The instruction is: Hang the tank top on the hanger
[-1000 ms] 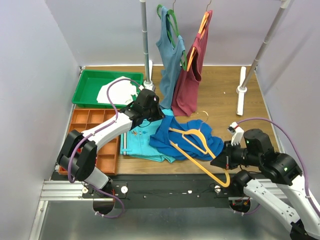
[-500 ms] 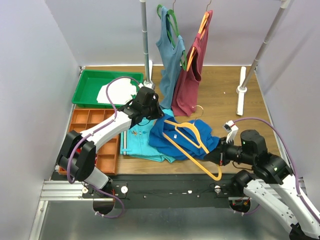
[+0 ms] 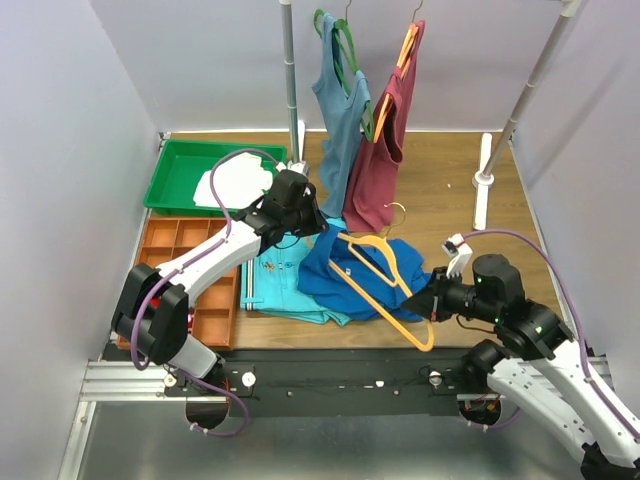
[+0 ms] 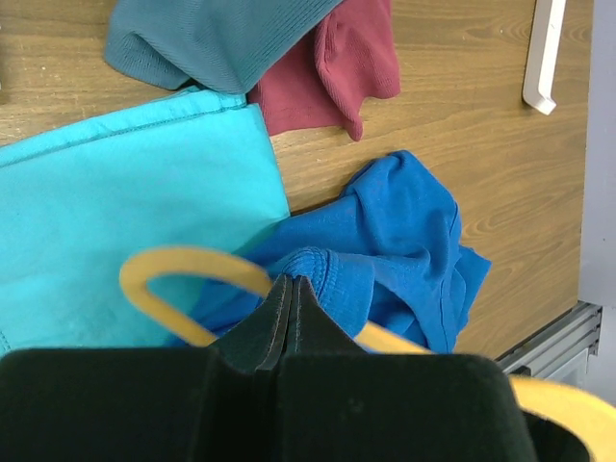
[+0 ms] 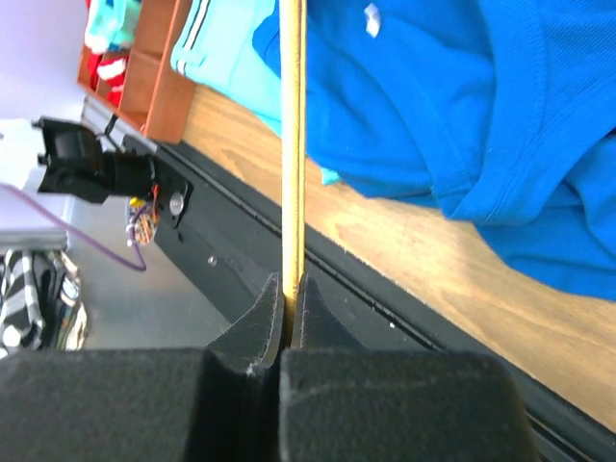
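Tank top [image 3: 325,280] lies crumpled on the wooden counter [image 3: 440,200], overlapping a folded turquoise garment [image 3: 275,285]. Left jaws pinch its ribbed edge, closed tight on the cloth. Right jaws clamp the orange hanger [image 5: 292,144] by its thin bar, which lies across the blue cloth.

The wooden table [image 3: 440,190] carries a green tray [image 3: 178,175], an orange divided tray [image 3: 165,235], a folded turquoise garment [image 3: 275,285] and the blue tank top [image 3: 325,278].
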Available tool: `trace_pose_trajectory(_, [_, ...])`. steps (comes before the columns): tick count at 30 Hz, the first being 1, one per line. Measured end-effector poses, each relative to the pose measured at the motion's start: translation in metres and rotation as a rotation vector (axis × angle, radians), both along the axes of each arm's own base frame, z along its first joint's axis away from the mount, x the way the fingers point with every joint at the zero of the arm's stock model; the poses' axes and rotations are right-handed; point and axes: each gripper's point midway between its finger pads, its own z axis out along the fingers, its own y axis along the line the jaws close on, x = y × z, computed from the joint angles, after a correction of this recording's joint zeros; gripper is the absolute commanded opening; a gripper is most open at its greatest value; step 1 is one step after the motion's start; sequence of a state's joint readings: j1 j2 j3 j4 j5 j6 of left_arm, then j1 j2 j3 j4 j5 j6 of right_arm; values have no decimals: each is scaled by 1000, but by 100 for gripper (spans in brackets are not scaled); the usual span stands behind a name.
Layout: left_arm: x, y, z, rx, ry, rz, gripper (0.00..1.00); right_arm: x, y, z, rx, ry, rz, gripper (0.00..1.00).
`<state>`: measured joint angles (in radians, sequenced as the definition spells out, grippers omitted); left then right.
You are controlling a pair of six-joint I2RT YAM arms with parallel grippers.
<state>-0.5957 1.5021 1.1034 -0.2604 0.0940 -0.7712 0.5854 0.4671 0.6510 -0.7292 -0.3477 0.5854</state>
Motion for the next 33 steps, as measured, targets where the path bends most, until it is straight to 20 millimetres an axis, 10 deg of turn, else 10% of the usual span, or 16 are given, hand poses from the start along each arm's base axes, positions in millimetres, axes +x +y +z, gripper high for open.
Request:
trace_pose_trajectory(27, [2,2,12,40,-37,-38,1,54,28,-18,-20,-60,-11,1])
trace_pose_trajectory(33, [4,7,14,71,-51,-36,42,60,32,-23,-16,-74,-7,1])
